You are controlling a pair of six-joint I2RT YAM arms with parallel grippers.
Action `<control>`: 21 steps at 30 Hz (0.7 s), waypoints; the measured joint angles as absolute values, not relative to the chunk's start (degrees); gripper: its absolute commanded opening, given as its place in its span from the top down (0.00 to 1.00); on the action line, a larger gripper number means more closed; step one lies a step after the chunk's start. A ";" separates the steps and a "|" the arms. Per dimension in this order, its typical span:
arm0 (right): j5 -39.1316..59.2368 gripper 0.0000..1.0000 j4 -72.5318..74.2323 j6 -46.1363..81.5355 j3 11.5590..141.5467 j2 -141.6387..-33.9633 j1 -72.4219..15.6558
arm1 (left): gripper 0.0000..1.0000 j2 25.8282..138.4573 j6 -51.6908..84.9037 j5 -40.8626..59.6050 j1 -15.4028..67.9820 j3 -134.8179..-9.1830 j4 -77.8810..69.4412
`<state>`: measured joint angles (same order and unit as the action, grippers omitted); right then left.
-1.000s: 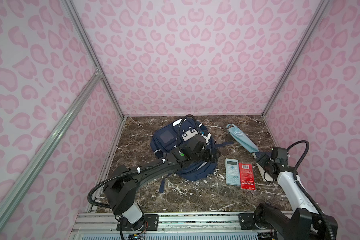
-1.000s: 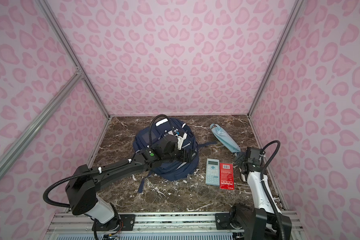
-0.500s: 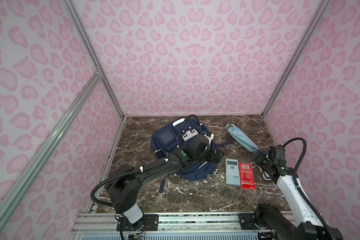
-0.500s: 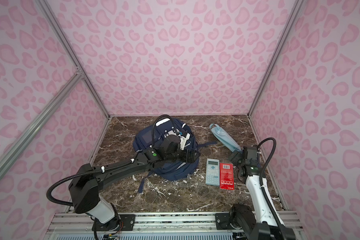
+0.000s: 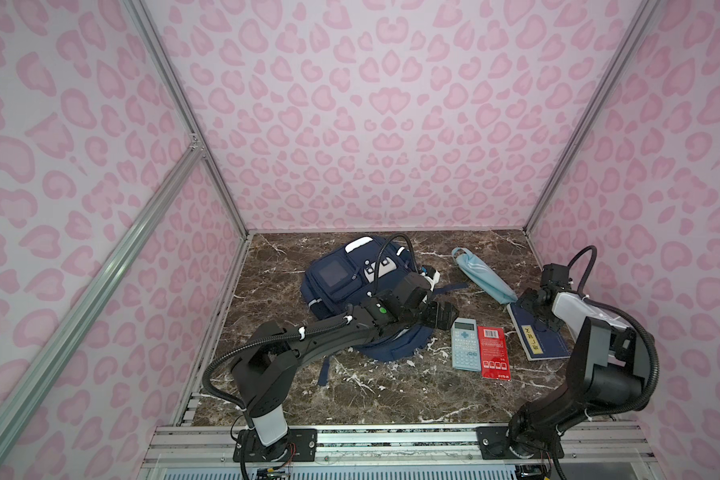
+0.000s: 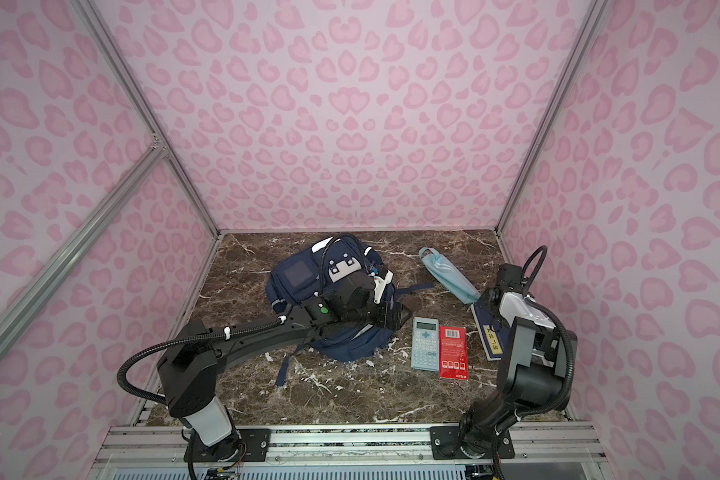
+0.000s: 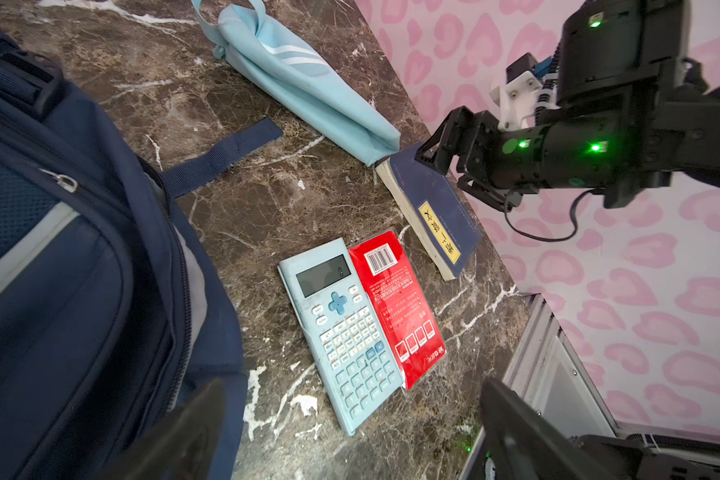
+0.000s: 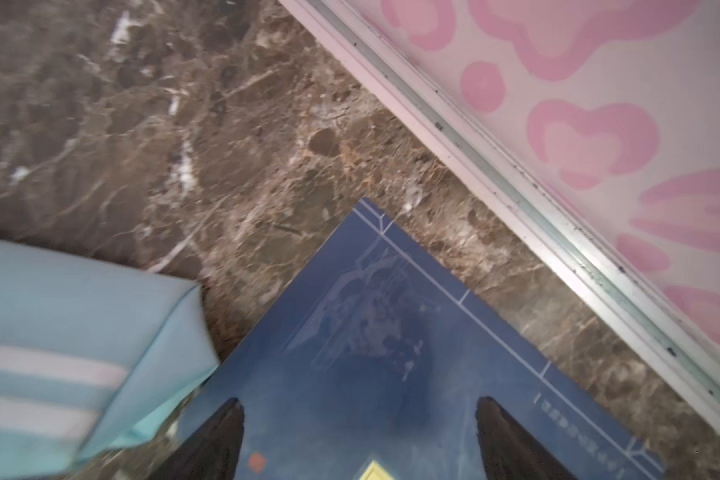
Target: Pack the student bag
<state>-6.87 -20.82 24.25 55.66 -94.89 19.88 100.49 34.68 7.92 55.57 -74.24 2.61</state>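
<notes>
Both top views are looking steeply down from high above the table (image 5: 391, 390) at 6 o'clock toward 12, sharing nearly everything. The left wrist camera is facing 3 o'clock, low over the calculator (image 7: 341, 328). The right wrist camera is hovering close above the blue book (image 8: 391, 353), which every view is showing.

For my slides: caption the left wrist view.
Open left tool facing a blue calculator and red packet beside the navy backpack; right tool over a blue book.
</notes>
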 measured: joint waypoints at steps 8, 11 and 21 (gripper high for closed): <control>-7.46 0.13 -17.37 21.85 58.61 -102.15 25.32 | 0.02 101.58 34.83 9.02 55.94 -75.26 2.26; -4.64 0.15 -14.76 22.09 58.11 -102.65 26.63 | 0.02 102.39 34.81 9.02 55.94 -75.96 2.15; -0.19 0.17 -13.45 24.40 49.69 -95.44 27.14 | 0.02 103.13 34.83 8.97 55.94 -76.07 2.11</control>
